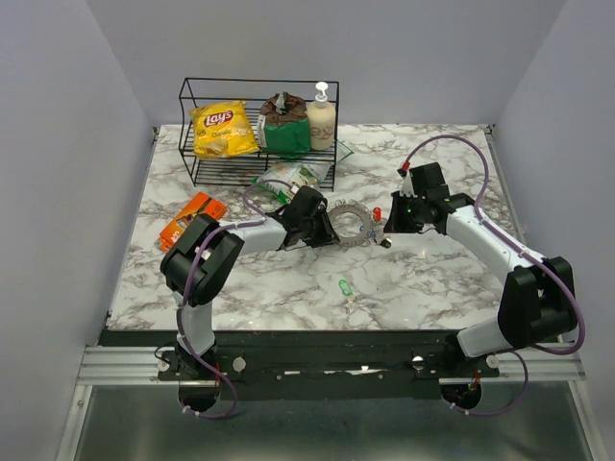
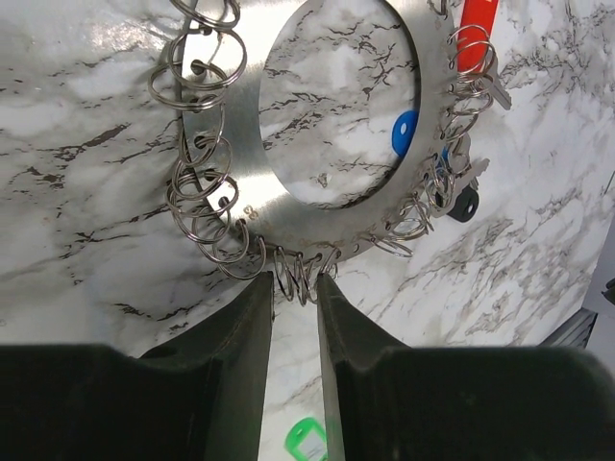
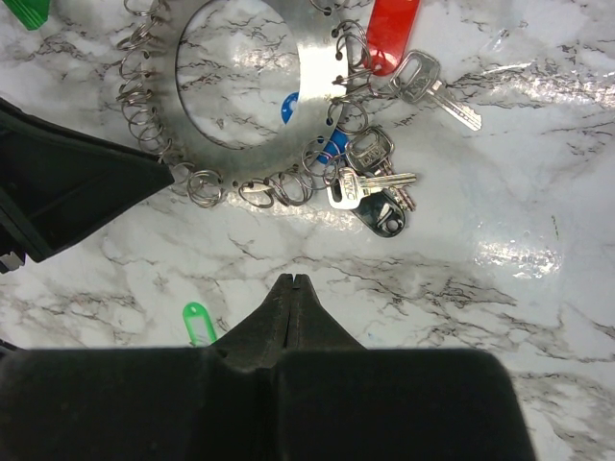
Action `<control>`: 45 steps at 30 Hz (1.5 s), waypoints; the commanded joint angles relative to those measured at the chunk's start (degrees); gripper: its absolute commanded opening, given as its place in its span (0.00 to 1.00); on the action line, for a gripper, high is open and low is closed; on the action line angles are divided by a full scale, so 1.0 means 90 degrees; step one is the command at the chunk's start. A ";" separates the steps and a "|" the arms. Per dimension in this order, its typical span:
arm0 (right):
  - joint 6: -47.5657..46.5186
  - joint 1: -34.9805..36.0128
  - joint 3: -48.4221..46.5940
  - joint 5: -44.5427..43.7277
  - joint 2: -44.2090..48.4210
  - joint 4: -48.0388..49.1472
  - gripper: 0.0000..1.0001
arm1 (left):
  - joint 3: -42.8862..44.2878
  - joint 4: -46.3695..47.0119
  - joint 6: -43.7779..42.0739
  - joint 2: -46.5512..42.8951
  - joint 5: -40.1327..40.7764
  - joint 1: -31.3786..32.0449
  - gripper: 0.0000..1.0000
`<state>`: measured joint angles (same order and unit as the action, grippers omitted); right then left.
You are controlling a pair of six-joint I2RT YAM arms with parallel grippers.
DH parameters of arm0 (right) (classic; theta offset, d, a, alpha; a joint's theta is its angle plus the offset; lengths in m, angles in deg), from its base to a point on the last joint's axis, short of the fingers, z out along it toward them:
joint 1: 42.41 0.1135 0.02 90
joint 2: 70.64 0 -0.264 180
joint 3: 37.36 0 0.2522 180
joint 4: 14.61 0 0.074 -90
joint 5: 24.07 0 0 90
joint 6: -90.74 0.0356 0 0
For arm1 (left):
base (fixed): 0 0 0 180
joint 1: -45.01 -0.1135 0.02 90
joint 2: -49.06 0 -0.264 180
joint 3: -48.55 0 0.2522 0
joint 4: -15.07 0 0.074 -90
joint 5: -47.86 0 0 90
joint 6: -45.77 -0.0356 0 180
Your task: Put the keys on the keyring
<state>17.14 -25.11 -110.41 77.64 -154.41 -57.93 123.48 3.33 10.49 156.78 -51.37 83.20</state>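
At the rim of the keyring (image 2: 240,144) my left gripper (image 2: 294,288) straddles a split ring (image 2: 298,274), jaws slightly apart, likely to steady it, while the right gripper (image 3: 291,288) hangs clenched and empty by the keys (image 3: 370,182).

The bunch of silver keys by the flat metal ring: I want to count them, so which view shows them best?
Right wrist view: the bunch of silver keys lies close, sharp and unobstructed beside the flat metal ring. Left wrist shows only part, at the ring's edge; top external, just a speck.
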 commanded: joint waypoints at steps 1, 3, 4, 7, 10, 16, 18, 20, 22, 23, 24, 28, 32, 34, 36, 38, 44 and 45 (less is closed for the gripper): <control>-0.0075 0.0041 0.0064 0.0135 0.0059 0.0101 0.01 | -0.0087 -0.0010 0.0082 0.0062 0.0303 -0.0054 0.32; -0.0114 0.0041 0.0064 0.0174 0.0050 0.0101 0.01 | -0.0107 -0.0010 0.0063 0.0072 0.0303 -0.0084 0.32; -0.0114 0.0041 0.0074 0.0193 0.0050 0.0091 0.01 | -0.0117 0.0000 0.0063 0.0062 0.0294 -0.0132 0.32; -0.0104 0.0041 0.0074 0.0223 0.0069 0.0101 0.01 | -0.0204 0.0078 0.0053 0.0033 0.0255 -0.0201 0.28; -0.0104 0.0050 0.0064 0.0213 0.0040 0.0101 0.01 | -0.0224 0.0117 0.0033 0.0062 0.0187 -0.0240 0.25; -0.0094 0.0041 0.0054 0.0291 0.0001 0.0111 0.01 | -0.0322 0.0254 0.0043 0.0014 0.0176 -0.0250 0.20; -0.0094 0.0041 0.0064 0.0301 0.0001 0.0111 0.01 | -0.0361 0.0293 0.0034 -0.0006 0.0196 -0.0250 0.19; -0.0104 0.0031 0.0064 0.0301 -0.0009 0.0101 0.01 | -0.0361 0.0293 -0.0005 0.0013 0.0177 -0.0250 0.19; -0.0104 0.0041 0.0064 0.0311 -0.0009 0.0111 0.01 | -0.0361 0.0303 -0.0006 0.0004 0.0157 -0.0259 0.19; -0.0114 0.0031 0.0064 0.0311 -0.0009 0.0111 0.01 | -0.0370 0.0303 -0.0035 -0.0006 0.0167 -0.0260 0.19; -0.0114 0.0041 0.0064 0.0311 -0.0019 0.0111 0.01 | -0.0390 0.0341 -0.0045 -0.0026 0.0157 -0.0250 0.19; -0.0104 0.0041 0.0064 0.0340 -0.0019 0.0130 0.01 | -0.0429 0.0352 -0.0103 -0.0103 0.0157 -0.0250 0.17; -0.0094 0.0041 0.0074 0.0379 -0.0029 0.0150 0.01 | -0.0488 0.0322 -0.0249 -0.0250 0.0176 -0.0250 0.13; -0.0084 0.0041 0.0084 0.0399 -0.0029 0.0160 0.01 | -0.0527 0.0312 -0.0327 -0.0348 0.0186 -0.0260 0.06; -0.0075 0.0041 0.0084 0.0428 -0.0038 0.0169 0.01 | -0.0595 0.0342 -0.0513 -0.0406 0.0079 -0.0250 0.00; -0.0084 0.0031 0.0074 0.0447 -0.0058 0.0179 0.01 | -0.0663 0.0293 -0.0669 -0.0455 0.0020 -0.0259 0.00; -0.0075 0.0041 0.0064 0.0477 -0.0067 0.0189 0.01 | -0.0810 -0.0117 -0.1439 -0.0592 0.0049 -0.0250 0.00; -0.0075 0.0031 0.0064 0.0506 -0.0097 0.0189 0.01 | -0.0791 -0.0262 -0.1586 -0.0592 0.0040 -0.0250 0.00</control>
<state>17.14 -25.11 -110.39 80.68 -154.45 -57.17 117.49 6.04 3.63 153.15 -50.78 81.06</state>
